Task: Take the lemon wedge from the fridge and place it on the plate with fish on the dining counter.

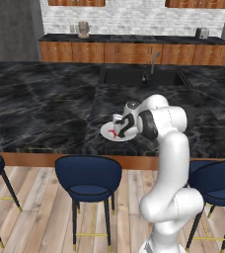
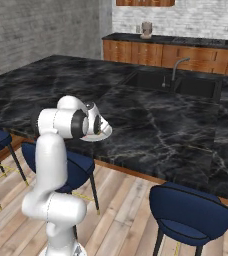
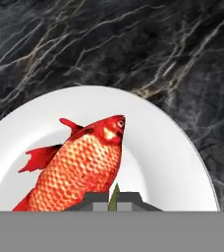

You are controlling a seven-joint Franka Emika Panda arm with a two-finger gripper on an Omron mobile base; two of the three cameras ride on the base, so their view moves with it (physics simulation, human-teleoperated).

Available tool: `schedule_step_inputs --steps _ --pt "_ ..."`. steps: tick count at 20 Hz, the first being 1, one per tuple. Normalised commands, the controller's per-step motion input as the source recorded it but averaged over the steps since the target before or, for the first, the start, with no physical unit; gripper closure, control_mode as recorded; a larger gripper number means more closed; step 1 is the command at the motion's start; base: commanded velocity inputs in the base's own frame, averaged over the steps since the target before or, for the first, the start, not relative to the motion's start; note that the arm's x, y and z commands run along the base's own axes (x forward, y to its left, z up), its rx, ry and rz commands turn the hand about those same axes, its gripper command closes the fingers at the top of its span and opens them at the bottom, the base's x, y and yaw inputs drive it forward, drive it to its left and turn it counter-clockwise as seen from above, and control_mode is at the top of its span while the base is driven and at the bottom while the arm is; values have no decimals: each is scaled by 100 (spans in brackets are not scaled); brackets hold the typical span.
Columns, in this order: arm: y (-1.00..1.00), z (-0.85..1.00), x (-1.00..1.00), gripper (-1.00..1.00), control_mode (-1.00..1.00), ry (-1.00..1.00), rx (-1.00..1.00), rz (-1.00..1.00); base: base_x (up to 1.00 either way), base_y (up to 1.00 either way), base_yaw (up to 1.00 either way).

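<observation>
Lemon wedge (image 3: 114,196) shows as a thin yellowish-green sliver pinched between the two dark fingertips (image 3: 131,198) of the gripper (image 3: 113,199), poised over the near part of the plate with fish (image 3: 158,147), just beside the red-orange fish (image 3: 82,165), whose head points toward the plate's far rim. In the hand view, bare white plate lies to the right of the fish, out to the rim. In the left base view the gripper (image 1: 118,124) hangs over the plate (image 1: 107,131), which sits close to the near edge of the dining counter (image 1: 40,108). Navy blue stools (image 1: 88,178) line that edge beneath it. Beyond the plate the black marble runs open to the left and right, as far as a sunken sink (image 1: 139,76) with a faucet (image 1: 154,62). Wooden cabinets (image 1: 134,52) stand along the far wall.
</observation>
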Motion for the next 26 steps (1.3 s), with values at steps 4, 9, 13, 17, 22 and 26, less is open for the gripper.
schedule_step_inputs --steps 4,9,13,17,22,26 --pt "0 -9 51 100 -100 0 0 -10 0 0 0" --pt "0 3 10 -100 -100 0 0 -3 0 0 0" --pt "-6 70 -77 -100 -100 -6 5 -4 0 0 0" --pt "-13 93 -100 -100 -100 -27 1 0 0 0 0" --pt "-1 94 -100 -100 -100 -39 0 0 0 0 0" --pt "0 100 -100 -100 -100 -54 -1 -2 0 0 0"
